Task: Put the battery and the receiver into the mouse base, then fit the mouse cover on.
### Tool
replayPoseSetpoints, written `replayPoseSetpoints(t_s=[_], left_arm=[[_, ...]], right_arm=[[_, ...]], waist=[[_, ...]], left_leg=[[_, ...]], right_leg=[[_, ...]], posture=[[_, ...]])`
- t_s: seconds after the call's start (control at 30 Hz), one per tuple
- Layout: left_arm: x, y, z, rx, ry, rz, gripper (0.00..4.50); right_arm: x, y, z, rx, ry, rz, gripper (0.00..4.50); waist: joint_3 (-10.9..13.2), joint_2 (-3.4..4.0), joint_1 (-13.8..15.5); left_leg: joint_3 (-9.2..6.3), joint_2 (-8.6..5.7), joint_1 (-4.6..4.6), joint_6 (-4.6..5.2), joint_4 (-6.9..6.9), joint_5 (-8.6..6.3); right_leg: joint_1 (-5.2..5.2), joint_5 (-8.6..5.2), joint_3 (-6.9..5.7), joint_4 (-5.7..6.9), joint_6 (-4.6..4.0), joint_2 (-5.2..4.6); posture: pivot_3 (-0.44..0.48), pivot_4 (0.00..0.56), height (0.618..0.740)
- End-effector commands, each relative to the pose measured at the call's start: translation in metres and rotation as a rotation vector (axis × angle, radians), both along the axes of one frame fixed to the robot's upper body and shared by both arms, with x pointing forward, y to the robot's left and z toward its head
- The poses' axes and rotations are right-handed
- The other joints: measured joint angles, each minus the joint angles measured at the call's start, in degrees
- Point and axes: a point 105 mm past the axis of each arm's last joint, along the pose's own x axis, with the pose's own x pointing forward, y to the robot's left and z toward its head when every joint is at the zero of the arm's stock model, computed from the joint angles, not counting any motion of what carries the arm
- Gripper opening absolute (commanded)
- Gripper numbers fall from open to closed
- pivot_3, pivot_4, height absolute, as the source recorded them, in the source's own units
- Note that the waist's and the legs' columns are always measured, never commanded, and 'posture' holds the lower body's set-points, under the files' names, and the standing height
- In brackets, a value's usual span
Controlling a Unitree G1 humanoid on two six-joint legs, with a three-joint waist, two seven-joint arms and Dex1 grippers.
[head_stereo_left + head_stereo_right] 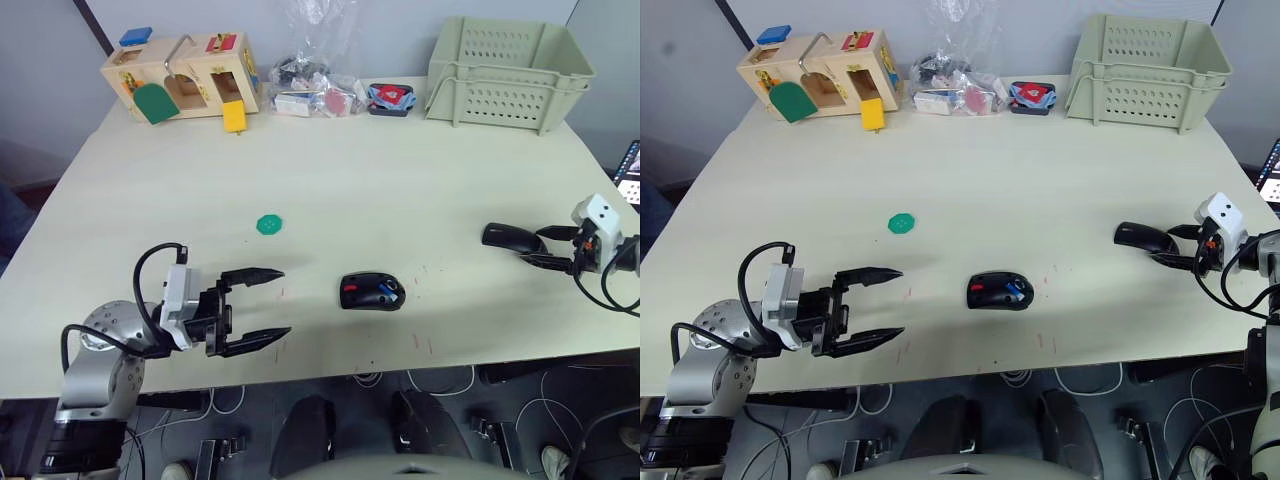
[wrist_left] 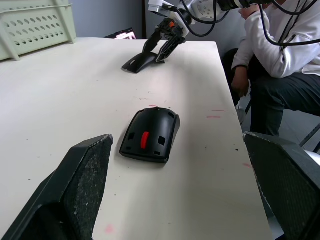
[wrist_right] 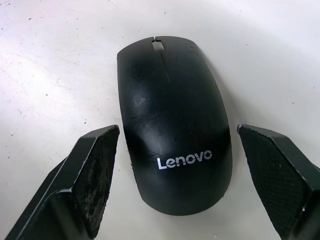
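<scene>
A wooden toy house [image 1: 180, 78], green disc [image 1: 269, 224] and perforated crate [image 1: 510, 72] sit on the table [image 1: 400, 180].

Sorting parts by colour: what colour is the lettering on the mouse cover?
White, on the glossy black mouse cover; clearest in the right wrist view.

mouse cover [image 1: 511, 237] right of mouse base [image 1: 371, 292]
</scene>
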Motion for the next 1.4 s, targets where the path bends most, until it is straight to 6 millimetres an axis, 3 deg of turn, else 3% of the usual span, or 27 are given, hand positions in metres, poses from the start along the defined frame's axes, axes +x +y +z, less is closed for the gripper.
replayPoseSetpoints(t_s=[0.03,0.7,0.73,0.83,1.27,1.4], left_arm=[[-0.001,0.000,0.005,0.008,-0.023,-0.012,4.50],[0.000,0.000,0.005,0.011,-0.013,-0.020,4.50],[-0.001,0.000,0.005,0.011,-0.012,-0.020,4.50],[-0.001,0.000,0.005,0.012,-0.009,-0.022,4.50],[0.000,-0.001,0.006,0.019,-0.012,-0.030,4.50],[0.003,0.000,0.008,0.031,-0.022,-0.041,4.50]], right_arm=[[0.003,-0.002,0.012,-0.002,-0.047,0.006,4.00],[-0.003,-0.001,0.012,-0.018,-0.035,0.055,4.00],[-0.003,-0.001,0.012,-0.015,-0.036,0.055,3.46],[-0.003,-0.002,0.012,-0.021,-0.043,0.048,2.45],[-0.004,0.001,0.019,-0.031,-0.071,0.089,2.45],[-0.004,0.017,0.029,-0.058,-0.085,0.203,2.45]], waist=[[0.00,0.00,0.00],[0.00,0.00,-0.01],[0.00,0.00,-0.01],[0.00,0.00,-0.01],[0.00,0.00,0.00],[0.00,0.00,0.00]], left_leg=[[0.00,0.00,0.00,0.00,0.00,0.00],[0.00,0.00,0.00,0.00,-0.01,0.00],[0.00,0.00,0.00,0.00,-0.01,0.00],[0.00,0.00,0.00,0.00,-0.01,0.00],[0.00,0.00,0.00,0.00,-0.01,0.00],[0.00,0.01,0.00,0.00,-0.01,0.00]], right_leg=[[0.00,0.00,0.00,0.00,0.00,0.00],[-0.01,0.00,0.00,0.00,0.00,0.00],[-0.01,0.00,0.00,0.00,0.00,0.00],[-0.01,0.00,0.00,0.00,0.00,0.00],[-0.01,0.00,0.00,0.00,0.00,0.00],[-0.01,0.00,0.00,0.01,0.00,0.00]], posture=[[0.000,0.150,0.740],[0.000,0.150,0.740],[0.000,0.150,0.740],[0.000,0.150,0.740],[0.000,0.150,0.740],[0.000,0.150,0.740]])
